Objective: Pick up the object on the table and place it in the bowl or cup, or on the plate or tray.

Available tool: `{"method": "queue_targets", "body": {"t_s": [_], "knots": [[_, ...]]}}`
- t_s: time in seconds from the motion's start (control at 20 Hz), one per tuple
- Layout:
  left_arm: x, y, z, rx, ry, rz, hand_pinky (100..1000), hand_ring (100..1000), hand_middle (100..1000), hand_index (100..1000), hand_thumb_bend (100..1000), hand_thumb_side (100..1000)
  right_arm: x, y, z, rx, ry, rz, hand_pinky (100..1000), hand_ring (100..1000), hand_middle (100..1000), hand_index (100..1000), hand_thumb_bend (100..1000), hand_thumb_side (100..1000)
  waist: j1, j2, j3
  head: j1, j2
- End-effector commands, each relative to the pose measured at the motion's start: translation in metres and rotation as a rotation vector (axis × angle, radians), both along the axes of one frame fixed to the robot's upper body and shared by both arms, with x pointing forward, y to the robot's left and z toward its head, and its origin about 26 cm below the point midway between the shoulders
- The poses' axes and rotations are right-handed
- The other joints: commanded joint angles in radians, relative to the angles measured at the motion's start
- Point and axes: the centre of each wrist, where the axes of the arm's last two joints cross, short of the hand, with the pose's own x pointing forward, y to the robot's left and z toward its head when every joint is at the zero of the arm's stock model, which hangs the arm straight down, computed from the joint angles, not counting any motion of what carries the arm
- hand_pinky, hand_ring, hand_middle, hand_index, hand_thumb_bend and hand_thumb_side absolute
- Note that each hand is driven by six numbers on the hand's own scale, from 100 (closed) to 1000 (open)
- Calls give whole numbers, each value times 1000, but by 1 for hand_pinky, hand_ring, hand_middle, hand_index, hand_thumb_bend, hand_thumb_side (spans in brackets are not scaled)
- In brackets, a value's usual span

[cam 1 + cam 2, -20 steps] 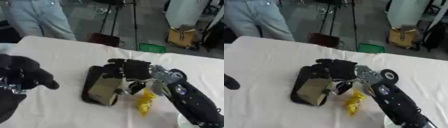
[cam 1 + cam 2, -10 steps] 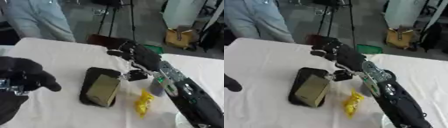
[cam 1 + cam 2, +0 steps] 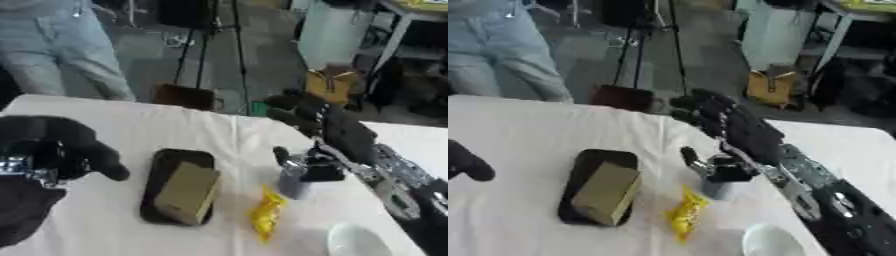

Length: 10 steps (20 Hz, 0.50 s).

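A tan box (image 3: 185, 192) lay on the black tray (image 3: 166, 162) on the worktop (image 3: 105, 125). The right hand (image 3: 732, 127) hovered clear, fingers (image 3: 702, 107) spread wide, holding nothing. Next, I judged, the right hand should draw back to the right, away from the yellow packet (image 3: 265, 212); the left hand (image 3: 52, 150) waited, curled.

One black tray (image 3: 166, 165), one tan box (image 3: 186, 192), one yellow packet (image 3: 267, 214), one white bowl (image 3: 359, 242).

Both eyes sit up in the robot's head, looking down and forward across the white table (image 3: 131, 130) from close in, sharing nearly the whole scene, with the right eye's picture just shifted a bit sideways.
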Motion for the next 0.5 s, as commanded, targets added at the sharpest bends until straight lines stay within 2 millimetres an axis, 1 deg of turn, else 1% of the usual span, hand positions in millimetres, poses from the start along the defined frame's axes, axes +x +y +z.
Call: {"method": "queue_targets", "body": {"t_s": [0.05,0.1,0.15,0.2,0.25,0.4,0.45,0.5], "knots": [[-2,10,6,4,-33,47,801,842,838,927,100,691,-11,-35,20,-45,7,-10,859,835,869,970,100,529,6,-10,-18,12,-24],[-2,12,5,7,-31,62,801,842,838,927,100,691,-15,-46,21,-44,19,-21,859,835,869,970,100,529,9,-9,-36,18,-29],[-1,15,3,10,-29,79,800,843,839,927,100,693,-20,-57,21,-40,30,-32,836,823,849,954,100,558,11,-10,-58,24,-34],[-1,18,2,12,-27,96,800,842,839,927,100,693,-25,-66,20,-28,41,-36,830,819,844,951,100,564,14,-11,-82,34,-37],[-1,21,1,15,-25,113,800,842,838,923,100,694,-30,-73,17,-10,51,-41,818,815,836,945,100,585,16,-11,-106,43,-41],[-1,30,-3,24,-20,164,799,842,838,922,100,696,-45,-98,6,58,78,-94,807,809,827,936,100,594,20,-12,-175,78,-49],[-1,31,-4,28,-17,172,799,842,838,921,100,699,-71,-112,-10,115,130,-135,802,806,823,933,100,628,21,-16,-187,79,-47],[-2,30,-6,32,-13,170,799,842,838,921,100,699,-102,-120,-21,166,171,-175,802,806,823,933,100,628,22,-20,-188,72,-44]]}}
